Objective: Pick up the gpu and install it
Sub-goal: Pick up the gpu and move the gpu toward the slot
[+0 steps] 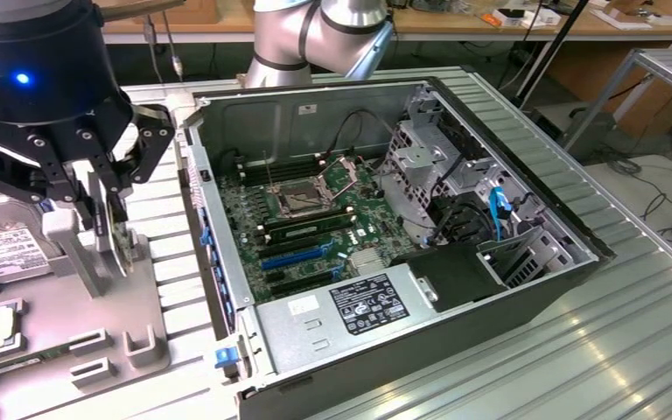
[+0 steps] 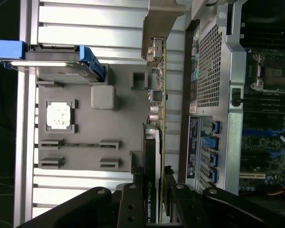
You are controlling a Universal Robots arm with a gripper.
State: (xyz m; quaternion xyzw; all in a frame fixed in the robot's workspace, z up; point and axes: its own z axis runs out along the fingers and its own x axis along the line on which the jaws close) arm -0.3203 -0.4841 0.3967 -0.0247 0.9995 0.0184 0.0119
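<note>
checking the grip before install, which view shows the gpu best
The wrist view: the gpu lies edge-on with its dark labelled side and green board edge plain, the jaws closed on one end. The exterior view gives the gpu as a thin sliver between the jaws, beside the open computer case.

Case wall (image 1: pixel 206 219) btwn gripper (image 2: pixel 151 183) w/ gpu (image 2: pixel 152 142) & mobo (image 1: pixel 312 210); free room above.
</note>
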